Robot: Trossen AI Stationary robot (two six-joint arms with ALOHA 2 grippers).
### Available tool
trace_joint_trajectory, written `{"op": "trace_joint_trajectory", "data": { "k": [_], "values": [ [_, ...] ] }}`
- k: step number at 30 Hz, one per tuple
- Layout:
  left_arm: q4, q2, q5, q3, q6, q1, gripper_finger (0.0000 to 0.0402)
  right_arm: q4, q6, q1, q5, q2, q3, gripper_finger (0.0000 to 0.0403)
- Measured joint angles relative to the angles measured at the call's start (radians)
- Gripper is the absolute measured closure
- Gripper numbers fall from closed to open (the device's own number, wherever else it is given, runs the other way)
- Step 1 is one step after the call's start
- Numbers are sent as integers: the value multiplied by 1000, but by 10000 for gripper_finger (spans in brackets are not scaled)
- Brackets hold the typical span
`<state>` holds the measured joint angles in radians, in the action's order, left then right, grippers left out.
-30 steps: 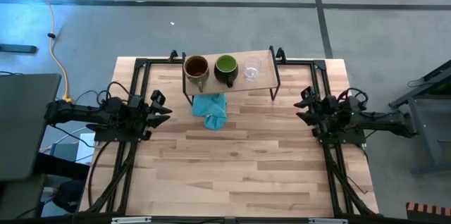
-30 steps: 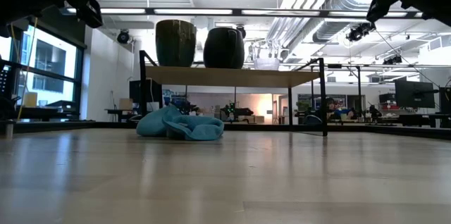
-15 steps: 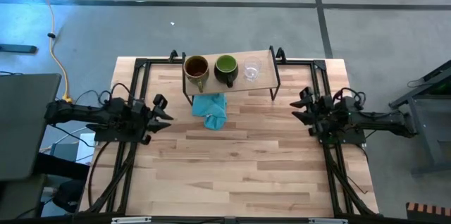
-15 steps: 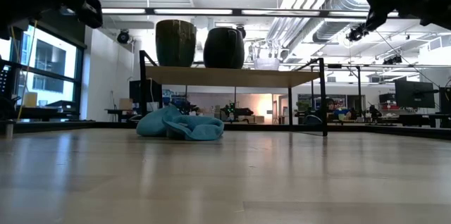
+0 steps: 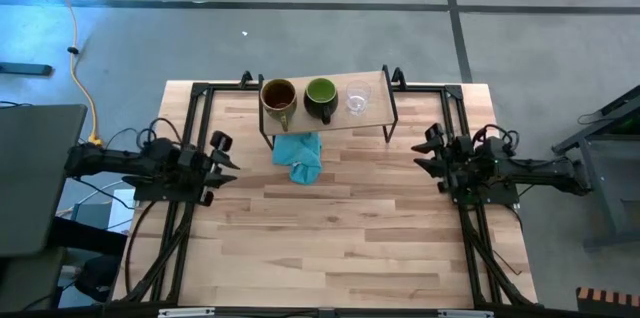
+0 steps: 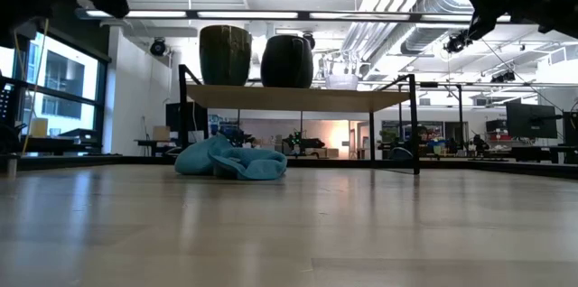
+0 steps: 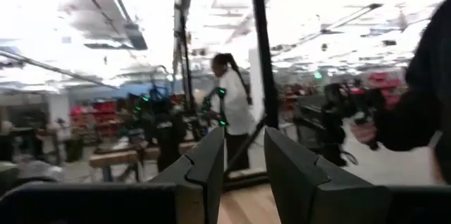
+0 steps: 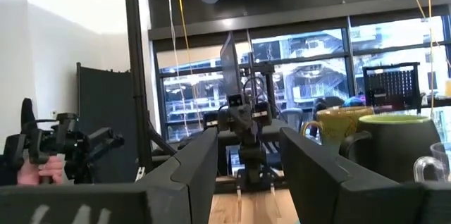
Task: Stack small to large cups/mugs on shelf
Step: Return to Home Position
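Observation:
Three vessels stand side by side, bottoms down, on the shelf (image 5: 375,108) at the table's far edge: the brown mug (image 5: 278,96) on the left, the green-lined dark mug (image 5: 320,95) in the middle, and the clear glass cup (image 5: 357,98) on the right. In the low view the shelf board (image 6: 298,97) carries the brown mug (image 6: 225,54), the dark mug (image 6: 287,60) and the glass cup (image 6: 341,76). My left gripper (image 5: 226,158) hovers open at the table's left edge, its fingers (image 7: 204,171) with nothing between them. My right gripper (image 5: 424,153) hovers open at the right edge, also holding nothing.
A crumpled teal cloth (image 5: 300,156) lies on the table just in front of the shelf, partly under it. Black frame rails (image 5: 190,118) run along both table sides. The wide plank tabletop (image 5: 330,238) stretches between the arms. A person (image 7: 231,104) stands in the room beyond.
My left gripper has rolled about its own pointing line while staying at the table's left edge. My right gripper has tipped slightly in place. Neither has opened or shut. The mugs, the glass cup and the cloth have kept still.

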<state>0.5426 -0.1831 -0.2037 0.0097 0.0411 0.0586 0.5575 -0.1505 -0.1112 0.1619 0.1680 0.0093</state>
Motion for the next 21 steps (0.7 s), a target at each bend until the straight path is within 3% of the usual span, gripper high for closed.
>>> {"op": "trace_joint_trajectory", "data": {
  "k": [6,21],
  "values": [
    [-188,179,32,0,-12,0,311,85,46,0,42,-10,0,258],
    [-204,177,1,0,-23,0,311,19,83,0,59,-91,-1,258]
  ]
}}
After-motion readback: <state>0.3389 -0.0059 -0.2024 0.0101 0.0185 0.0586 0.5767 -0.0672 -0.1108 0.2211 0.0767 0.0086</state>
